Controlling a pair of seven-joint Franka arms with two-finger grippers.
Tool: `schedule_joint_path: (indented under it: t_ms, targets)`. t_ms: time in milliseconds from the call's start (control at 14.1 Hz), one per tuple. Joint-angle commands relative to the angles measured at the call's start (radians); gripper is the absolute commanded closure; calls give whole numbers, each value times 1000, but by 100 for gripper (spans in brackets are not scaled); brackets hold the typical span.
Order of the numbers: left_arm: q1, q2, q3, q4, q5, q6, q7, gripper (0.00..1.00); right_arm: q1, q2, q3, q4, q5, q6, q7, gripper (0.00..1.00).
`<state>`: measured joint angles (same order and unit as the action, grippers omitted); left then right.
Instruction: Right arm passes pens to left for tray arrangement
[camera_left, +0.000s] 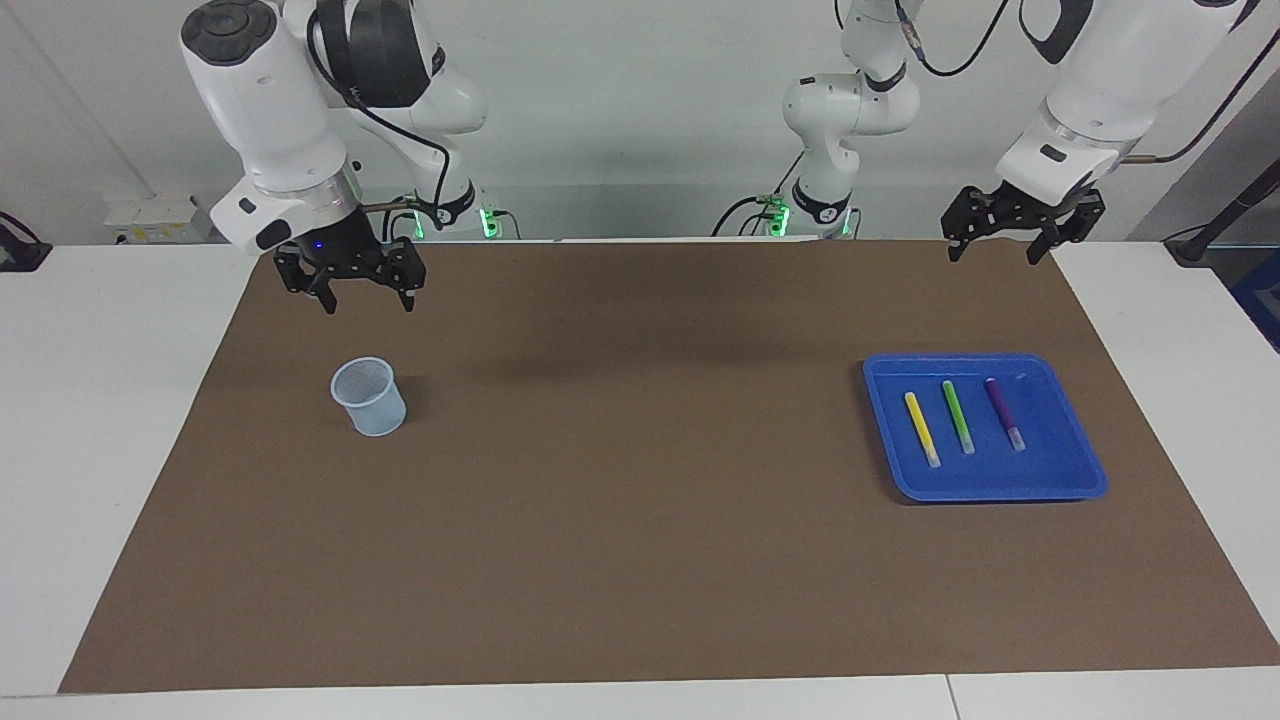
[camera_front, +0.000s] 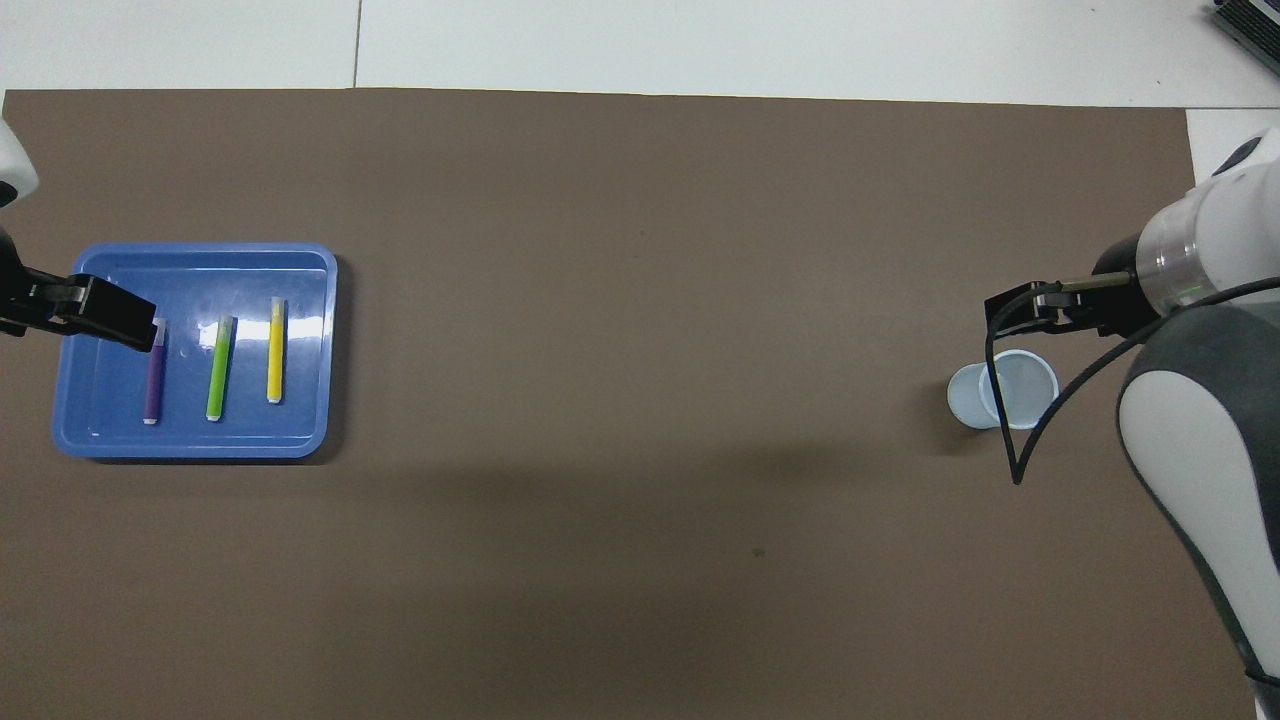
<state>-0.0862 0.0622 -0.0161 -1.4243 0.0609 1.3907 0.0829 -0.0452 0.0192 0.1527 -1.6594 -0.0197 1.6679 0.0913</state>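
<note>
All three pens (camera_left: 961, 418) are seen lying side by side in the blue tray (camera_left: 1062, 480); left gripper (camera_left: 1000, 238) and right gripper (camera_left: 364, 291) are held aloft, fingers spread, empty. Arms are best parked clear.

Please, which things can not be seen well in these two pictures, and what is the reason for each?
- Purple pen: overhead view, its end farther from the robots is covered by the raised left gripper.
- Cup: overhead view, the right arm's black cable crosses it; facing view, its inside bottom is hard to read.
- Right gripper: overhead view, only one tip shows; the wrist hides the rest.
- Both arms: cut off by picture edges in both views.
</note>
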Motion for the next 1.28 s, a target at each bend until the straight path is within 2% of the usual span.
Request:
schedule_joint_path:
  t_ms: [0, 142, 356, 711, 853, 1209]
  targets:
    - [-7, -42, 34, -50, -50, 2, -14, 0, -4, -24, -2, -23, 6, 9, -8, 0]
    - [-3, -42, 56, -48, -119, -6, -17, 0, -4, -24, -2, -23, 6, 9, -8, 0]
    - [0, -36, 58, -38, -161, 2, -29, 0, -4, -24, -2, -23, 4, 9, -8, 0]
    - [-7, -32, 58, -36, -133, 22, -35, 0, -2, -24, -2, -23, 4, 9, -8, 0]
    - [-14, -32, 45, -36, -52, 24, -34, 0, -2, -24, -2, -23, 6, 9, -8, 0]
    - [-7, -33, 42, -36, -55, 28, -34, 0, -4, -24, -2, -23, 4, 9, -8, 0]
